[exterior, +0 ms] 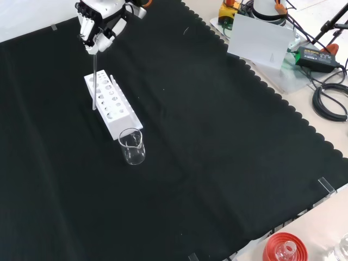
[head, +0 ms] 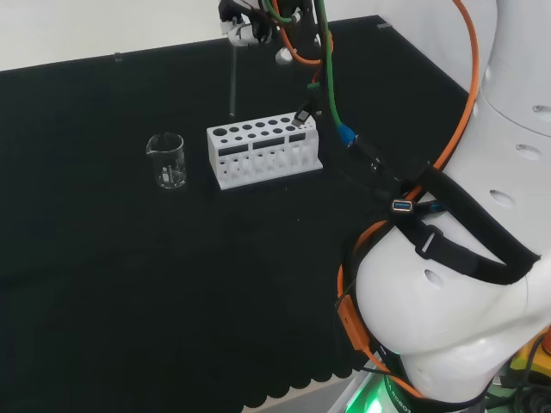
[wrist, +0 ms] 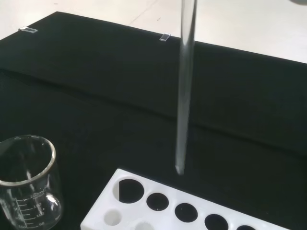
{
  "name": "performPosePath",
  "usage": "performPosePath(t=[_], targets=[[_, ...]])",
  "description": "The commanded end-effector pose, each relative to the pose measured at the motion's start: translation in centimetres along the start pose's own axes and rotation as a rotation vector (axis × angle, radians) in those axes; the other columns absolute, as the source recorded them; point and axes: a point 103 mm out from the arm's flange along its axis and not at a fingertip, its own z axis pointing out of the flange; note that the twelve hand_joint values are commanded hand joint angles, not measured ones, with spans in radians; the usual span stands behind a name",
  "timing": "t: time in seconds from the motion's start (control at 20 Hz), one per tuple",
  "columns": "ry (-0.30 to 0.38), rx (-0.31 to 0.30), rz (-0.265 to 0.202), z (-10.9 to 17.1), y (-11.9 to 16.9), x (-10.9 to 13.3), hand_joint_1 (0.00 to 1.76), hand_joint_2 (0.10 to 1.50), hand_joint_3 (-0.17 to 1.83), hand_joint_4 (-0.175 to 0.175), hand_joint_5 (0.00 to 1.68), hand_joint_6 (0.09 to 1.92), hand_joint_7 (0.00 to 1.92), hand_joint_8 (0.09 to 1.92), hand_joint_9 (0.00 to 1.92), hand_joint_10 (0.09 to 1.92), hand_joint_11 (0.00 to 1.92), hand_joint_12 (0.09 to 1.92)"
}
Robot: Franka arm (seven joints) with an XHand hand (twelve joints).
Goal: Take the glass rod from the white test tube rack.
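Hand raised above white rack, fingers pinched on upright glass rod, clear of holes

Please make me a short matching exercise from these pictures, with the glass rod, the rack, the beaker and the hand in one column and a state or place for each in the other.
Things:
1. glass rod
2. rack
3. beaker
4. hand

States:
A. stands empty on the cloth beside one end of the rack
B. white, lies on the cloth with open holes on top
C. hangs upright, lower end above the rack
D. curled around the top of the rod

Pairs: 1-C, 2-B, 3-A, 4-D
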Motion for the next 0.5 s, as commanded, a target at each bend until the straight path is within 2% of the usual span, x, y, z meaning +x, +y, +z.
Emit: performPosePath(t=[0.05,0.5], targets=[[-0.03,0.026,-0.004,-2.1,-0.5,1.0,1.29,1.14,-0.17,-0.175,1.08,0.85,1.13,0.86,1.66,0.68,1.66,0.6],[-0.026,-0.02,-0.009,-4.1,-1.6,1.7,1.29,1.13,-0.17,-0.175,1.1,0.82,1.15,0.84,1.67,0.66,1.66,0.59]])
